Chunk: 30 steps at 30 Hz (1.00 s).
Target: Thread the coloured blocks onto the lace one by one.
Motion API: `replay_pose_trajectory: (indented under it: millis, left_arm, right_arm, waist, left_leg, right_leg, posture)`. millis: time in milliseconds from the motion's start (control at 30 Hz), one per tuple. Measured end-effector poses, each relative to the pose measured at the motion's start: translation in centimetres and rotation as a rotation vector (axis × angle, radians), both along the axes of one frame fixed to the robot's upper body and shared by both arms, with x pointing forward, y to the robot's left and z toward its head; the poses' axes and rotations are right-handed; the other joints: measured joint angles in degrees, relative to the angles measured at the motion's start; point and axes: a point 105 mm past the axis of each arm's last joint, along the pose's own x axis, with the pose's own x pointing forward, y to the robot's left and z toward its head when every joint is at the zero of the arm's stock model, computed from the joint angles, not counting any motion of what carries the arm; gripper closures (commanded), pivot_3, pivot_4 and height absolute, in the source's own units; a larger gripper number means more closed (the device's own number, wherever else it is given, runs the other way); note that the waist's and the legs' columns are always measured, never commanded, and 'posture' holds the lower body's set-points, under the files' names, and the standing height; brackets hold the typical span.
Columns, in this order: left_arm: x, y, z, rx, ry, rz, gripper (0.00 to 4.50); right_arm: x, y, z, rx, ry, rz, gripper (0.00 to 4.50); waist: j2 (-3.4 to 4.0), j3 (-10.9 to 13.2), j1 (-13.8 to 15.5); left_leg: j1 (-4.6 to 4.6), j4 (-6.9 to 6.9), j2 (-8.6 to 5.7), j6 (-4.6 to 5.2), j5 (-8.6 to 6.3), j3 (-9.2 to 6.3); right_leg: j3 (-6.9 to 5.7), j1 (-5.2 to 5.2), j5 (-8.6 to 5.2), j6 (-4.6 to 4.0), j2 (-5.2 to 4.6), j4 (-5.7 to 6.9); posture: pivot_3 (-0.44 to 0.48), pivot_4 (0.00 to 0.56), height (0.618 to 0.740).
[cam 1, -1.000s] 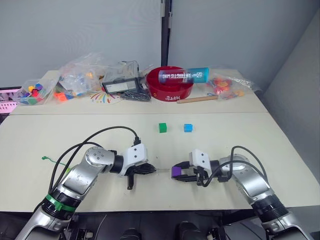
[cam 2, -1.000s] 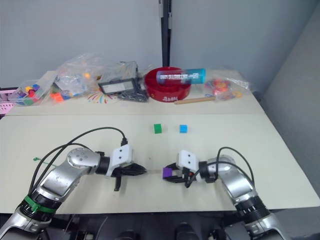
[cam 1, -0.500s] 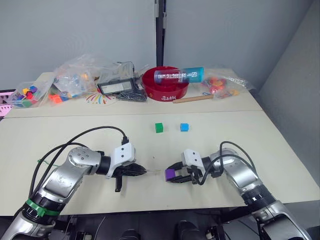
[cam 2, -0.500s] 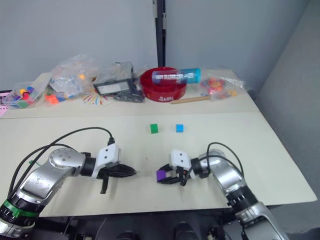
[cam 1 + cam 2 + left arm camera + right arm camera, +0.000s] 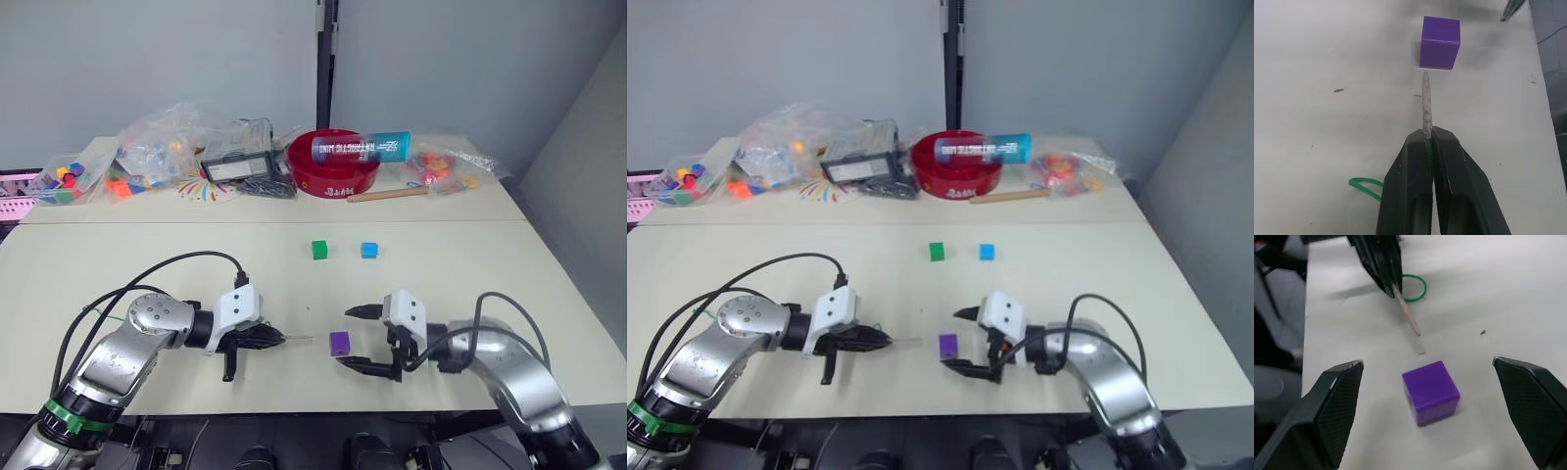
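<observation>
Pale surface point(image 5: 147, 264): light, rigid purple cube point(image 5: 339, 343) sits free between the wide-spread right gripper point(image 5: 364, 339); left gripper point(image 5: 269, 338) pinches the limp lace point(image 5: 1426, 105) behind its stiff tip, best hold.

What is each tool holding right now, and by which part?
The left tool is shut on the lace, pinching it where the green cord meets the stiff pale tip. The right tool is open and holds nothing; the purple block sits free on the table between its fingers.
</observation>
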Motion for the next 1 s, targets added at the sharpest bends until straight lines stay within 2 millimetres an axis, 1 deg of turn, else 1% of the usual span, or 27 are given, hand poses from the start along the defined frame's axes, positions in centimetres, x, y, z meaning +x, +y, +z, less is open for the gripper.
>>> replay_pose_trajectory:
  millis: [33, 100, 167, 233, 300, 400, 533, 633, 767, 900, 1000]
  left_arm:
    - [0.1, 0.1, 0.0, -0.001, -0.004, 0.0, 4.5]
    - [0.1, 0.1, 0.1, -0.003, -0.01, 0.0, 4.5]
    - [0.2, 0.3, 0.0, -0.004, -0.007, 0.003, 4.5]
    - [0.3, 0.4, -0.1, -0.003, -0.003, 0.003, 4.5]
    - [0.3, 0.5, -0.1, -0.002, -0.005, -0.001, 4.5]
    - [0.5, 0.6, 0.0, -0.001, -0.011, -0.008, 4.5]
    - [0.7, 0.7, 0.1, 0.0, -0.006, -0.016, 4.5]
    - [0.8, 0.5, 0.1, 0.004, -0.005, -0.026, 4.5]
    - [1.0, 0.6, 0.3, 0.005, -0.011, -0.021, 4.5]
    - [1.2, 0.7, 0.3, 0.005, -0.009, -0.017, 4.5]
    - [1.3, 0.8, 0.4, 0.004, -0.015, -0.018, 4.5]
  right_arm:
    - [-0.7, 0.5, 0.0, 0.019, 0.011, -0.054, 0.02]
    - [-1.3, 1.1, 0.0, 0.034, 0.024, -0.163, 0.02]
    - [-1.4, 1.5, -0.4, 0.042, 0.044, -0.28, 0.02]
    - [-1.5, 1.7, -1.2, 0.04, 0.083, -0.404, 0.02]
    - [-1.7, 2.0, -1.9, 0.041, 0.126, -0.485, 0.02]
    - [-1.4, 1.9, -1.9, 0.051, 0.141, -0.591, 0.02]
    - [-0.9, 1.9, -1.8, 0.041, 0.14, -0.656, 0.02]
    - [-0.4, 2.1, -1.4, 0.044, 0.119, -0.698, 0.02]
    - [0.0, 2.0, -1.8, 0.005, 0.113, -0.75, 0.02]
    - [0.1, 2.1, -1.8, 0.001, 0.108, -0.763, 0.02]
    - [0.1, 2.0, -2.0, -0.01, 0.117, -0.764, 0.85]
  waist:
    - [0.0, 0.0, -0.04]
    - [0.0, 0.0, -0.13]
    - [-0.01, -0.01, -0.11]
    - [-0.01, -0.01, -0.01]
    - [-0.01, -0.01, -0.04]
    - [-0.01, -0.01, -0.05]
    - [-0.01, -0.01, -0.11]
    - [-0.01, -0.01, -0.11]
    - [-0.01, -0.01, -0.13]
    - [-0.01, -0.01, -0.13]
    - [-0.01, -0.01, -0.14]
  left_leg:
    - [-0.01, 0.0, 0.0, 0.0, 0.0, 0.01]
    - [0.0, 0.0, 0.0, -0.02, 0.01, 0.02]
    - [0.01, 0.0, -0.01, -0.06, 0.04, 0.02]
    - [0.0, 0.0, 0.0, -0.06, 0.04, 0.01]
    - [-0.02, 0.0, -0.01, -0.06, 0.04, 0.02]
    - [-0.02, 0.0, 0.0, -0.06, 0.04, 0.02]
    - [-0.03, 0.0, 0.0, -0.06, 0.04, 0.02]
    - [-0.03, 0.0, 0.01, -0.06, 0.04, 0.02]
    - [-0.04, 0.0, 0.0, -0.06, 0.04, 0.02]
    - [-0.04, -0.01, 0.0, -0.06, 0.04, 0.01]
    - [-0.05, -0.01, 0.01, -0.06, 0.03, 0.02]
  right_leg:
    - [0.01, -0.02, 0.0, 0.0, 0.0, 0.0]
    - [0.02, 0.0, 0.0, 0.01, -0.01, -0.01]
    - [0.02, -0.01, -0.05, 0.08, -0.01, -0.01]
    - [0.0, -0.02, -0.09, 0.15, 0.0, -0.01]
    - [0.02, -0.03, -0.08, 0.13, -0.02, -0.05]
    - [0.01, -0.03, -0.08, 0.13, -0.02, -0.05]
    - [0.0, -0.03, -0.09, 0.15, -0.02, -0.08]
    - [0.0, -0.04, -0.09, 0.16, -0.01, -0.08]
    - [0.0, -0.04, -0.09, 0.15, -0.02, -0.11]
    - [0.0, -0.05, -0.09, 0.15, -0.02, -0.11]
    - [0.0, -0.05, -0.09, 0.15, -0.02, -0.12]
  posture:
    - [0.0, 0.15, 0.74]
    - [0.0, 0.15, 0.74]
    - [0.0, 0.15, 0.74]
    - [0.0, 0.15, 0.74]
    - [0.0, 0.15, 0.74]
    - [0.0, 0.15, 0.74]
    - [0.0, 0.15, 0.74]
    - [0.0, 0.15, 0.74]
    - [0.0, 0.15, 0.74]
    - [0.0, 0.15, 0.74]
    - [0.0, 0.15, 0.74]
